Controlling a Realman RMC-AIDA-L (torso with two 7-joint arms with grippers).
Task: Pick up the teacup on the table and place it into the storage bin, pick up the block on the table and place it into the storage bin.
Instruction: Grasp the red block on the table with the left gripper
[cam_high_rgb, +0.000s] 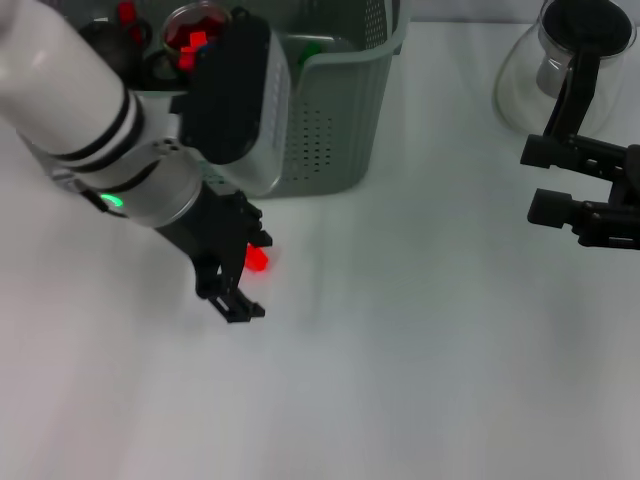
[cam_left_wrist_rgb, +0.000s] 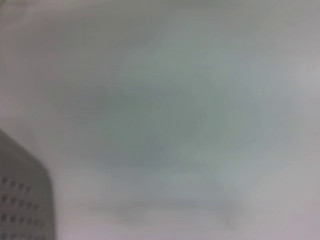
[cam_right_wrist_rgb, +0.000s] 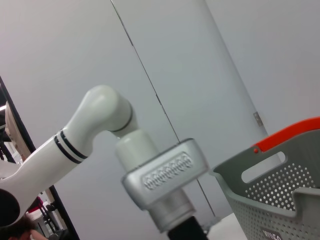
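The storage bin (cam_high_rgb: 335, 120) sits on the white table (cam_high_rgb: 420, 350) at about 12 o'clock in the head view, its perforated grey-green wall facing forward and its front rim dipped. Inside it, at about 11 o'clock, a round glass vessel with red contents (cam_high_rgb: 195, 28) shows; whether that is the teacup cannot be told. Off at 2 o'clock stands a clear glass pot with a dark lid (cam_high_rgb: 565, 60), partly hidden behind the right arm. The left arm's bulky white and black wrist blocks much of the bin's left side. Below it, the left gripper (cam_high_rgb: 243, 285) hangs just over the table in front of the bin, fingers pointing down toward 5 o'clock. A small red block (cam_high_rgb: 257, 259) sits on the table just behind its black fingers, which are open. The right gripper (cam_high_rgb: 555, 180) is parked at 3 o'clock, its 2 fingers spread apart with nothing between them. The right wrist view shows the bin's wall, an orange strip along its rim and part of the black label.
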